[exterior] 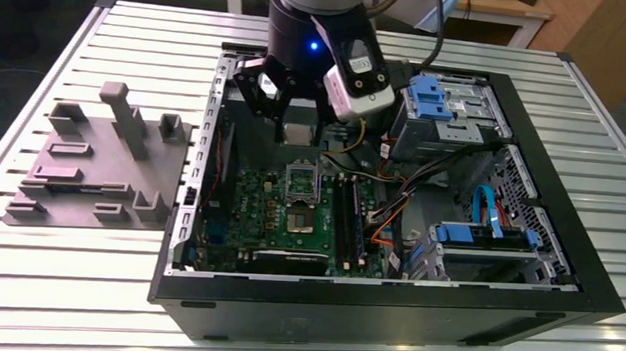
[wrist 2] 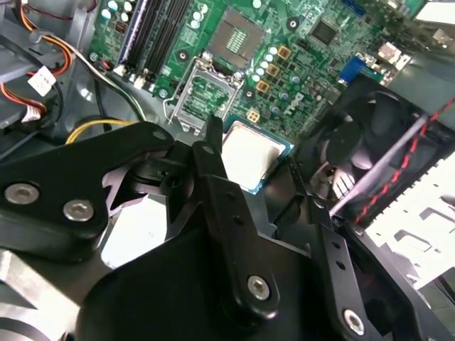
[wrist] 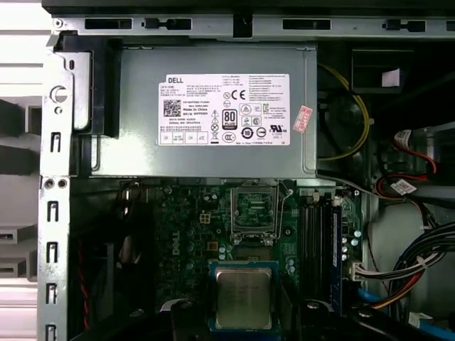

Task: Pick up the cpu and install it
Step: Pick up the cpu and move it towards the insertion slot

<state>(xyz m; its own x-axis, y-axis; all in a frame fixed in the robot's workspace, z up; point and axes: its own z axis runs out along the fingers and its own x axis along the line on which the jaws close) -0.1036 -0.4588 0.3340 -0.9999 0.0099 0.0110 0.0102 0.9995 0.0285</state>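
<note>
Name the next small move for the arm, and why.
Probably carry the cpu across until it hangs over the socket. The hand grips it above the board, and both wrist views show it beside the socket, not yet over it.

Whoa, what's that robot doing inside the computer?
The robot arm hangs over an open computer case. Its fingers hold the cpu, a little silver square chip, in the air above the green board. The socket on that board is open and empty, so the chip is not in yet.
</note>
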